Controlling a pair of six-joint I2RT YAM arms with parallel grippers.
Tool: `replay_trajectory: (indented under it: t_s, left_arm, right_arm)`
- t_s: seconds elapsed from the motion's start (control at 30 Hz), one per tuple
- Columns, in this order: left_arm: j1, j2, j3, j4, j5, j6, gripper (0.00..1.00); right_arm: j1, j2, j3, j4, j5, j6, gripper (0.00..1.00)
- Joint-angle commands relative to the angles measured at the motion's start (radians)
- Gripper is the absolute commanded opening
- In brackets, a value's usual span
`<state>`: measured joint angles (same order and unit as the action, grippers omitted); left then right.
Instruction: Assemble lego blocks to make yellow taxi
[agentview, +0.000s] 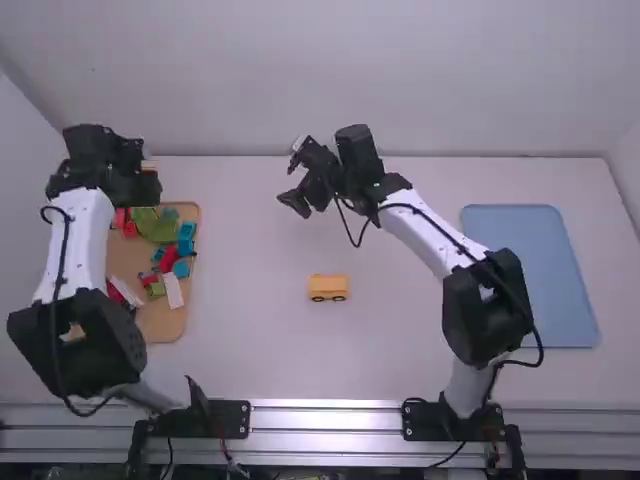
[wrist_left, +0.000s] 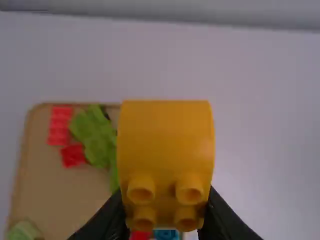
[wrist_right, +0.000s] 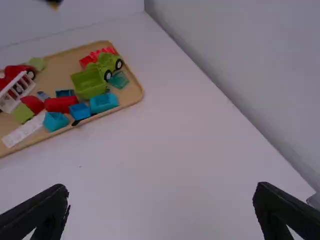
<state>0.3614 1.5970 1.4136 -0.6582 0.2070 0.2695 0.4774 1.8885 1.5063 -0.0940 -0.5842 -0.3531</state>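
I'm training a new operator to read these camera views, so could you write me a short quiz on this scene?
1. True or false: the right claw stands open with nothing between its fingers.
2. Which claw grips the yellow block?
3. Where does the wheeled yellow piece rest?
A) in the wooden tray
B) directly on the table
C) on the blue tray

Key: 1. true; 2. left claw; 3. B

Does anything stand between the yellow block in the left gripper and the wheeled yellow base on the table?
Nothing visible stands on the table between the yellow block and the wheeled yellow base. The open right gripper hangs beyond the base, near that route but seemingly off it.
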Motion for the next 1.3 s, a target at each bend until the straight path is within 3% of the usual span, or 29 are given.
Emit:
replay_trajectory:
  t_s: [0.0,0.27,0.43,0.63,0.73,0.93,1.0,1.13,1.27]
  left_arm:
    - [-0.076,-0.082,-0.092,0.004,0.093,0.116,0.02]
    - [-0.409,-0.040,-0.130,-0.218,0.039,0.394,0.02]
    - [-0.588,0.035,-0.154,-0.215,0.007,0.506,0.02]
    - [-0.678,0.152,-0.162,-0.172,-0.131,0.507,0.02]
    - [-0.704,0.231,-0.162,-0.203,-0.198,0.616,0.02]
    - [-0.696,0.285,-0.162,-0.259,-0.204,0.760,0.07]
    - [-0.701,0.288,-0.171,-0.226,-0.206,0.760,0.08]
    - [-0.702,0.288,-0.231,-0.125,-0.198,0.831,0.02]
    - [-0.702,0.288,-0.315,-0.058,-0.201,0.917,0.02]
  right_arm:
    - [-0.033,-0.032,0.031,0.004,-0.137,-0.023,0.99]
    - [-0.130,-0.051,0.032,-0.119,-0.426,-0.147,0.99]
    - [-0.179,-0.123,0.031,-0.339,-0.401,-0.286,0.99]
    - [-0.219,-0.219,0.031,-0.540,-0.388,-0.446,0.99]
    - [-0.272,-0.278,0.015,-0.636,-0.412,-0.507,0.99]
    - [-0.315,-0.325,-0.076,-0.617,-0.471,-0.536,0.99]
    - [-0.328,-0.343,-0.126,-0.552,-0.467,-0.495,0.99]
    - [-0.336,-0.353,-0.185,-0.436,-0.465,-0.402,0.99]
    - [-0.333,-0.353,-0.199,-0.407,-0.462,-0.376,0.99]
